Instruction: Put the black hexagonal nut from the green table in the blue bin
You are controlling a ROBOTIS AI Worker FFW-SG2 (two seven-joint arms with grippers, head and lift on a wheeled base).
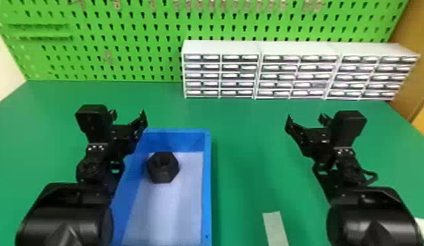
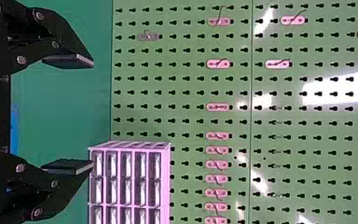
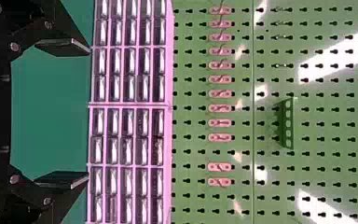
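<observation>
– Hands first: how do they stand, on a clock laid over the bin (image 1: pixel 206 183), twelve pointing away from the robot?
– Left hand (image 2: pixel 92 113) at eleven, right hand (image 3: pixel 88 113) at about two. Both are open, fingers spread, nothing between them.
– And the nut (image 1: pixel 163 168)?
– Inside the bin, toward twelve, close to the left wall. It lies flat, hole upward.
– Why there, would you say?
– The bin sits nearer the left hand, so that end looks the easy place for it to set something down. Flat on a face, the nut is unlikely to roll.
– Why hold the hands so wide apart?
– My guess is a waiting pose, free of the nut. The right one has no part to play over there, above bare tabletop (image 1: pixel 244 157).
– What about the drawers (image 1: pixel 299 77) between one and two, or the pale strip (image 1: pixel 275 229) between three and four?
– Neither matters to this job. I judge it done; best leave the nut alone, since another grasp could only knock the wall.
</observation>
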